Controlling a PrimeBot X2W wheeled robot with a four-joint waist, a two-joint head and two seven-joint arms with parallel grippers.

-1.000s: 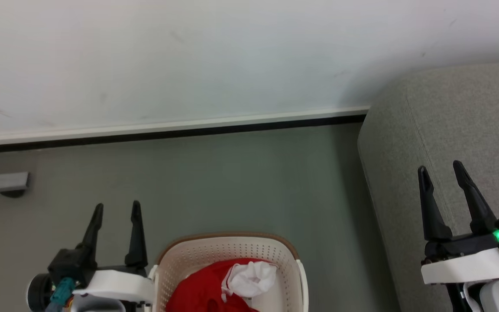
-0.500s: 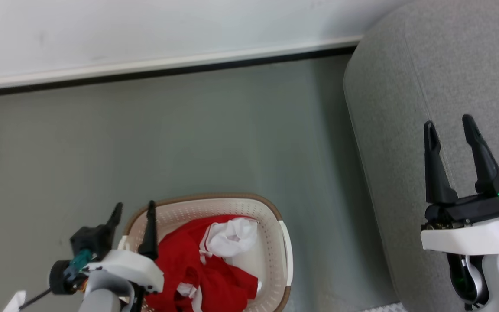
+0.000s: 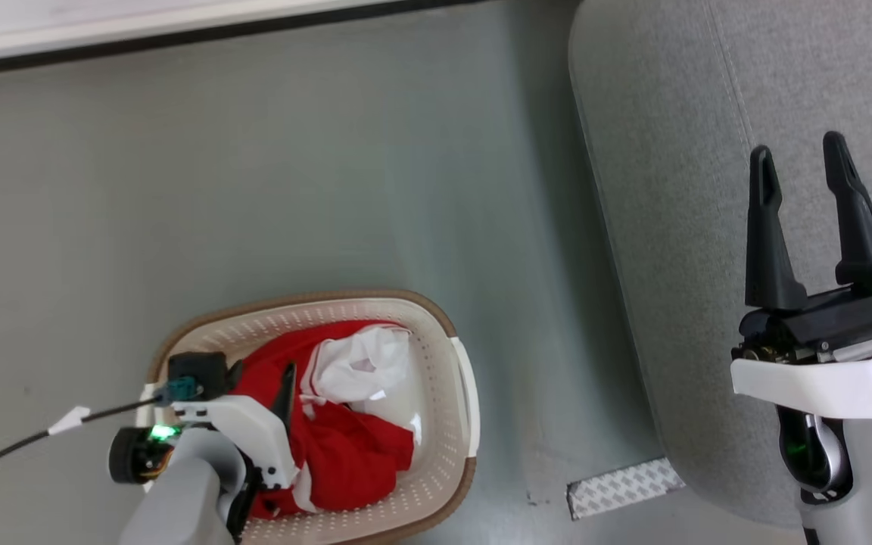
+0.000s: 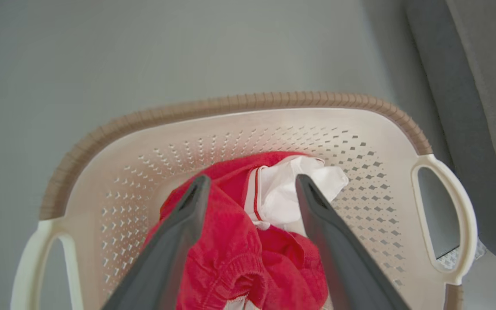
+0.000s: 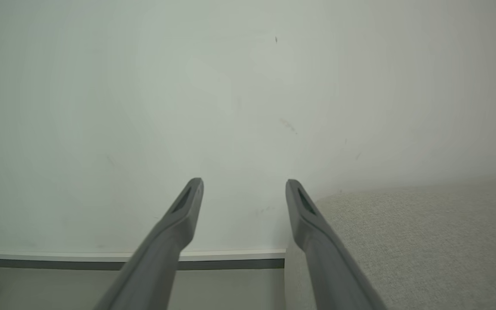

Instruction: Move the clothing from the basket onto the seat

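Note:
The cream-white basket [image 3: 436, 318] with its brown rim stands on the floor at the lower left. Inside lies the red clothing [image 3: 353, 454], with a bunched white part [image 3: 356, 367] on top. My left gripper [image 3: 266, 378] hangs open over the basket's left half, pointing down into it. In the left wrist view its fingers are still well above the clothing [image 4: 230, 241], left gripper [image 4: 252, 178] holding nothing, basket [image 4: 230, 107] all around. The grey seat [image 3: 671, 151] fills the right side. My right gripper [image 3: 797, 145] stands open above it, and faces the wall in the right wrist view [image 5: 243, 181].
Grey floor [image 3: 292, 166] lies between the basket and the seat. A white patterned strip [image 3: 621, 488] is stuck to the floor by the seat's near corner. The wall's baseboard [image 3: 179, 30] runs along the top. A black cable [image 3: 27, 435] trails left from my left wrist.
The head camera has tilted downward, sliding the whole picture up. My left gripper has swung right from beside the basket to over the clothing and come down toward it. The right gripper stays open.

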